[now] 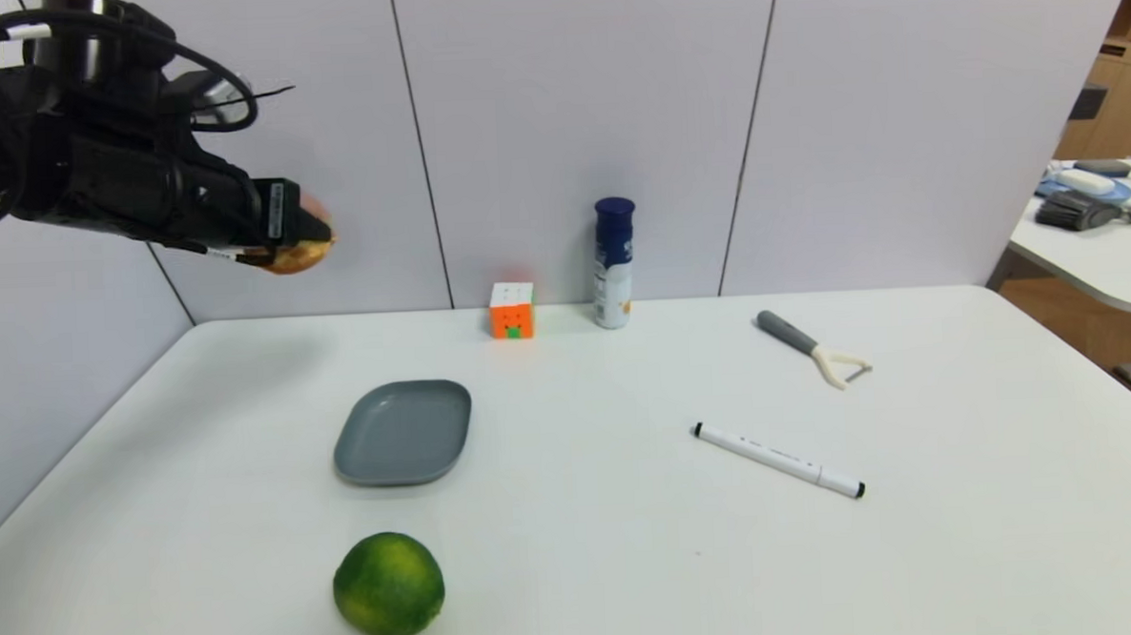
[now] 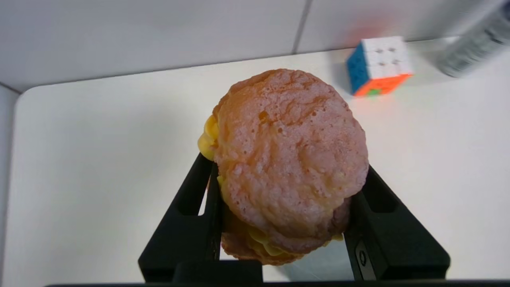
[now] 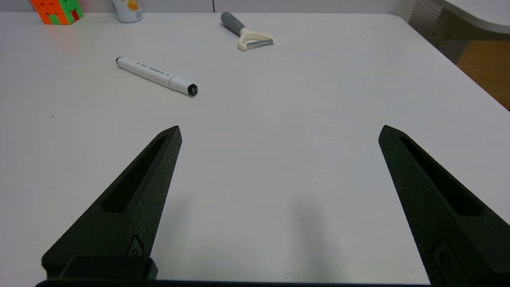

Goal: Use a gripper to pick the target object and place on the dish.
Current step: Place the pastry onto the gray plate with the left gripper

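Head view: white table (image 1: 966, 529) carries the dish (image 1: 403, 432) at 8 o'clock of centre. Left gripper (image 1: 299, 236), clenched on the cream puff (image 1: 303, 253), hangs high at 11 o'clock; lower slowly over the dish centre before releasing. Right gripper (image 3: 279, 133) idles, spread wide.

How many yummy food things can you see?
2. A cream puff is held up in the air by the left gripper, near the table's far left corner. A green fruit sits on the table, nearer than the empty grey dish.

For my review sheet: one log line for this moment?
left gripper: shut on cream puff, raised | dish: empty | right gripper: open, idle
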`<state>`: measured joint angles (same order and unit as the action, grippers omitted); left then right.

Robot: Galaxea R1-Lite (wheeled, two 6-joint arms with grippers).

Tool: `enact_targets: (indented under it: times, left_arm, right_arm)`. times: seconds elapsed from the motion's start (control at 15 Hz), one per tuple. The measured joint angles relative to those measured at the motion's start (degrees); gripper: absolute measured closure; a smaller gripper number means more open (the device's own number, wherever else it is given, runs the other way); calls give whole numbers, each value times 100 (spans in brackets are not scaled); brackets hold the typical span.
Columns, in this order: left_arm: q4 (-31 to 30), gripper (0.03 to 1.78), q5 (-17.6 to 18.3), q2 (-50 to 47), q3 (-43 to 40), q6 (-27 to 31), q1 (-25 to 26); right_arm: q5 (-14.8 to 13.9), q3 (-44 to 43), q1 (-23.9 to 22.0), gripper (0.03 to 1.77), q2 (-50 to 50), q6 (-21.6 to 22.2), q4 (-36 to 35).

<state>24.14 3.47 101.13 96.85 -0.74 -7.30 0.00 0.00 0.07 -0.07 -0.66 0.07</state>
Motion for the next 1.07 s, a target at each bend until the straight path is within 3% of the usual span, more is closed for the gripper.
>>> enact_targets:
  times: [0.13, 0.27, 0.67, 1.07]
  left_arm:
    - [4, 98, 322, -279, -413, 4, -201]
    - [9, 98, 421, -483, -840, 6, -477]
    - [-2, 98, 462, -546, -1770, 15, -995]
    - [-291, 98, 421, 57, -1957, 11, -1161]
  right_arm:
    - [0, 0, 0, 9, 0, 0, 2]
    - [0, 0, 0, 9, 0, 0, 2]
    - [0, 0, 0, 9, 0, -5, 2]
    - [0, 0, 0, 9, 0, -2, 2]
